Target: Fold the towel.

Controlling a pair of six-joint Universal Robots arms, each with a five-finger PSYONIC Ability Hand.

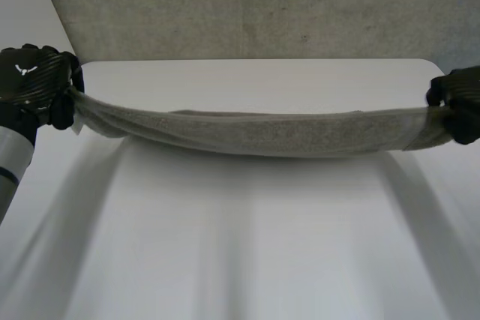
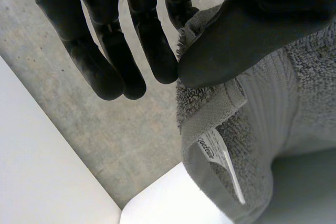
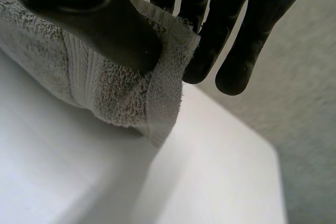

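Head view: my left hand (image 1: 34, 73) and right hand (image 1: 459, 99) hold the towel (image 1: 270, 134) stretched between them, one at each end. It hangs over the far part of the bench (image 1: 247, 245), sagging in the middle.

Left wrist view: my thumb (image 2: 236, 35) pinches the towel's corner against the nearest finger; the other fingers (image 2: 105, 61) are straight and apart from the cloth. A white label (image 2: 218, 158) hangs from the hem below the thumb.

Right wrist view: same grip on the opp. end. Thumb on top of the corner, fingers behind it, cloth pinched between. The towel end hangs clear of the bench.
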